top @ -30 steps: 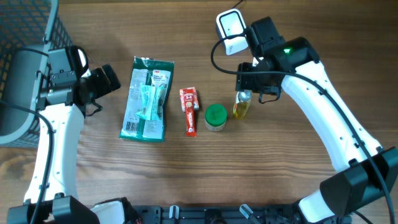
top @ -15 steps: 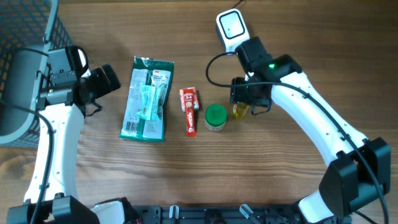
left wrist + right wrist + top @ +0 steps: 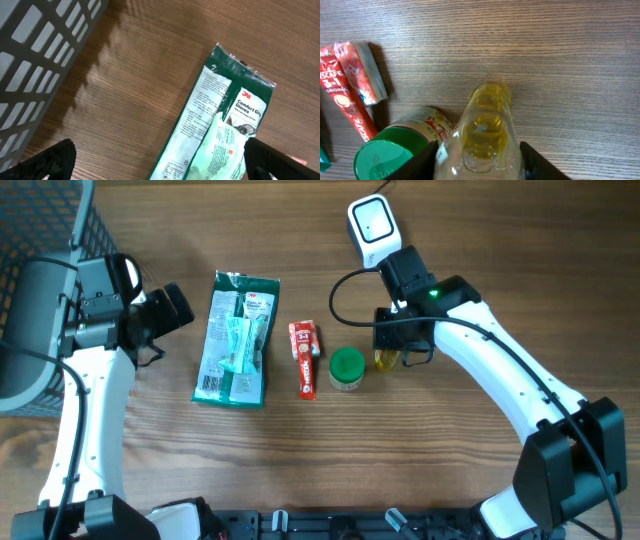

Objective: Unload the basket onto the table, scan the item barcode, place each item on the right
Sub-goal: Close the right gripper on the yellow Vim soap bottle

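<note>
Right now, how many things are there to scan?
6: glove packet on the left, turquoise packet on top of it, red coffee sachet, red-and-white pack under the sachet, green-lidded jar, and yellow bottle between the right arm's jaws.

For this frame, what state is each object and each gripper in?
left gripper: open, empty.
right gripper: jaws either side of the yellow bottle; grip unclear.
yellow bottle: on the table, between the fingers.
green-lidded jar: upright, lid on.
gloves pack: lying flat.
turquoise packet: on the gloves pack.
Nescafe sachet: lying flat.
red-and-white pack: under the sachet.
scanner: untouched.
</note>
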Tool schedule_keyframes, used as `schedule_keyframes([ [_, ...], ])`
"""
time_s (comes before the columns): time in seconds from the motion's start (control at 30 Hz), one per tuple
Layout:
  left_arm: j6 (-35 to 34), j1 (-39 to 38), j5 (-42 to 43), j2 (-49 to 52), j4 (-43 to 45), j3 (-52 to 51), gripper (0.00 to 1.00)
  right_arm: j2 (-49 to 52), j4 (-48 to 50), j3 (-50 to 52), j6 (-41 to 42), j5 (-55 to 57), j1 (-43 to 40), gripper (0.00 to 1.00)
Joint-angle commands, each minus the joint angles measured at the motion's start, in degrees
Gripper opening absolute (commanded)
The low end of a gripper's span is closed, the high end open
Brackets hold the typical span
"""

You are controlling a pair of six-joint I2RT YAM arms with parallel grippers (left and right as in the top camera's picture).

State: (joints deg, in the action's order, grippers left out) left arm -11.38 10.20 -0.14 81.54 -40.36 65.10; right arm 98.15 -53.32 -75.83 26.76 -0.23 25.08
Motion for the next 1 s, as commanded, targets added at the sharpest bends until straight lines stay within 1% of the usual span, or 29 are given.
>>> schedule_keyframes([
  [0.0,0.7,0.2,-0.2,0.0,0.0,0.3,1.00,-0.1,0.2,0.5,-4.8,-0.7,0.1,0.48],
  [0.07,0.7,0.2,-0.2,0.0,0.0,0.3,1.00,-0.1,0.5,0.5,-9.4,-0.3,0.1,0.47],
  [0.13,0.7,0.2,-0.2,0.0,0.0,0.3,1.00,-0.1,0.4,0.5,-11.9,1.4,0.1,0.47],
  [0.17,0.7,0.2,-0.2,0.0,0.0,0.3,1.00,-0.1,0.3,0.5,-11.9,1.9,0.1,0.51],
  [0.2,0.7,0.2,-0.2,0.0,0.0,0.3,1.00,-0.1,0.1,0.5,-11.6,1.9,0.1,0.68],
  [0.23,0.7,0.2,-0.2,0.0,0.0,0.3,1.00,-0.1,-0.2,0.5,-11.5,1.6,0.1,0.72],
  [0.27,0.7,0.2,-0.2,0.0,0.0,0.3,1.00,-0.1,-0.3,0.5,-11.5,1.2,0.1,0.73],
  [0.33,0.7,0.2,-0.2,0.0,0.0,0.3,1.00,-0.1,-0.3,0.5,-11.6,1.2,0.1,0.73],
  [0.47,0.7,0.2,-0.2,0.0,0.0,0.3,1.00,-0.1,-0.2,0.5,-11.6,1.3,0.1,0.66],
  [0.53,0.7,0.2,-0.2,0.0,0.0,0.3,1.00,-0.1,0.0,0.5,-11.6,1.3,0.1,0.64],
  [0.77,0.7,0.2,-0.2,0.0,0.0,0.3,1.00,-0.1,-0.3,0.5,-11.7,1.3,0.1,0.64],
  [0.83,0.7,0.2,-0.2,0.0,0.0,0.3,1.00,-0.1,-0.9,0.6,-11.4,1.3,0.1,0.59],
  [0.9,0.7,0.2,-0.2,0.0,0.0,0.3,1.00,-0.1,-0.9,1.1,-8.7,1.3,0.1,0.58],
  [0.97,0.7,0.2,-0.2,0.0,0.0,0.3,1.00,-0.1,-0.5,2.4,-8.1,1.3,0.1,0.58],
])
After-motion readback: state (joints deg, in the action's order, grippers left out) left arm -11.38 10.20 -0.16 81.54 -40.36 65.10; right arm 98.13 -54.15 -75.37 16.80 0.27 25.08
